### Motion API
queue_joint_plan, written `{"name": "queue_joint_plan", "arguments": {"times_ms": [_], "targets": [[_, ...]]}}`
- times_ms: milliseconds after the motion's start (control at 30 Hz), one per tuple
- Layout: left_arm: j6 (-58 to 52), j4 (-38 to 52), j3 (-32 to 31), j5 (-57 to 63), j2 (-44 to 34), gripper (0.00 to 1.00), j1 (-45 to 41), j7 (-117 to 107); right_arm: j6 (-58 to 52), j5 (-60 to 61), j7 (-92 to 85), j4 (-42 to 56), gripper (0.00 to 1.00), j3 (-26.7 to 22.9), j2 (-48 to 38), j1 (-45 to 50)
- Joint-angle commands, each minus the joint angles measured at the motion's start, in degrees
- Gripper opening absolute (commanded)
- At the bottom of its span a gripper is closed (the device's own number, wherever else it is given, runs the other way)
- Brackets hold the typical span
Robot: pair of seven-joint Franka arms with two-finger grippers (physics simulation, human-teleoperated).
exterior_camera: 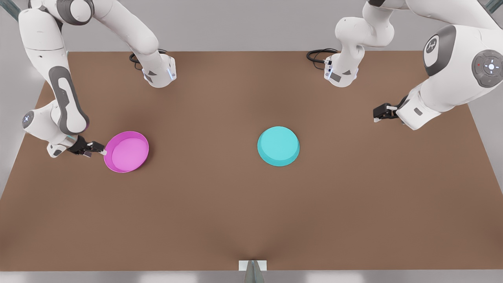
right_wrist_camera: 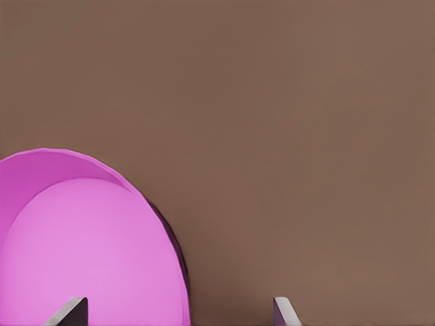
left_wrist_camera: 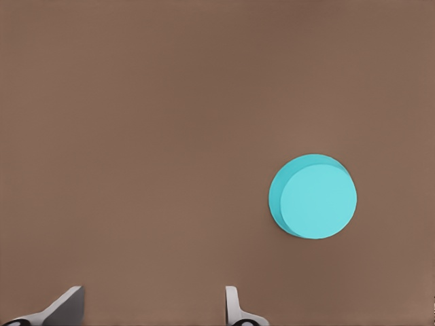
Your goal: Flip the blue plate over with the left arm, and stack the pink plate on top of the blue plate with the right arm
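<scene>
while the blue plate [exterior_camera: 278, 146] lies base-up near the middle of the brown table [exterior_camera: 251, 220], the pink plate [exterior_camera: 126, 151] sits rim-up toward the front view's left, well apart from it. the right gripper [exterior_camera: 103, 151] is at the pink plate's edge on the front view's left; its fingers [right_wrist_camera: 68, 312] are spread wide in the right wrist view, one of them in front of the plate's inner face and the other over bare table, and they grip nothing. the left gripper [exterior_camera: 376, 116] hangs over the table toward the front view's right, well away from the blue plate; its fingers [left_wrist_camera: 234, 309] stand apart and empty, with the blue plate [left_wrist_camera: 313, 196] seen farther off.
</scene>
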Motion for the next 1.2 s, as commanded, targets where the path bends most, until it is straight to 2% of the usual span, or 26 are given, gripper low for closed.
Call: {"name": "queue_joint_plan", "arguments": {"times_ms": [0, 167, 567, 600, 633, 733, 767, 1033, 1133, 1167], "targets": [[0.1, 0.0, 0.3, -0.2, 0.0, 1.00, 0.4, 0.0, 0.0, -0.1, 0.0, 0.0, 1.00, 0.0, 0.0, 0.0], [1.1, -0.1, 0.5, 0.4, 0.2, 1.00, 0.3, 0.0, 4.9, -0.1, 0.0, -1.2, 1.00, 0.1, 2.3, 0.9], [1.1, -0.2, 0.5, 0.5, 0.3, 1.00, 0.3, 0.1, 8.2, -0.3, 0.5, -2.8, 0.99, 1.7, 2.9, 0.6], [1.1, -0.2, 0.5, 0.5, 0.3, 1.00, 0.3, 0.1, 8.2, -0.3, 0.4, -2.8, 0.96, 1.7, 3.2, 0.5], [1.1, -0.2, 0.5, 0.5, 0.3, 1.00, 0.3, 0.1, 8.2, -0.3, 0.4, -2.8, 0.88, 1.7, 3.3, 0.5], [1.1, -0.2, 0.5, 0.6, 0.4, 1.00, 0.3, 0.1, 8.3, -0.3, 0.4, -2.9, 0.55, 1.7, 3.2, 0.2], [1.1, -0.2, 0.5, 0.6, 0.3, 1.00, 0.3, 0.1, 8.2, -0.3, 0.4, -2.9, 0.50, 1.7, 3.2, 0.0], [0.9, -0.2, 0.4, 1.8, 0.3, 1.00, 0.0, 0.0, 10.2, 0.0, 0.8, -3.9, 0.50, 2.9, 3.4, -0.2], [1.0, -0.2, 0.4, 1.8, 0.3, 1.00, 0.0, 0.1, 10.2, 0.0, 0.7, -3.9, 0.44, 3.0, 3.4, -0.3], [1.0, -0.2, 0.3, 1.8, 0.4, 1.00, 0.0, 0.0, 10.2, 0.0, 0.7, -3.9, 0.37, 3.0, 3.4, -0.3]]}}
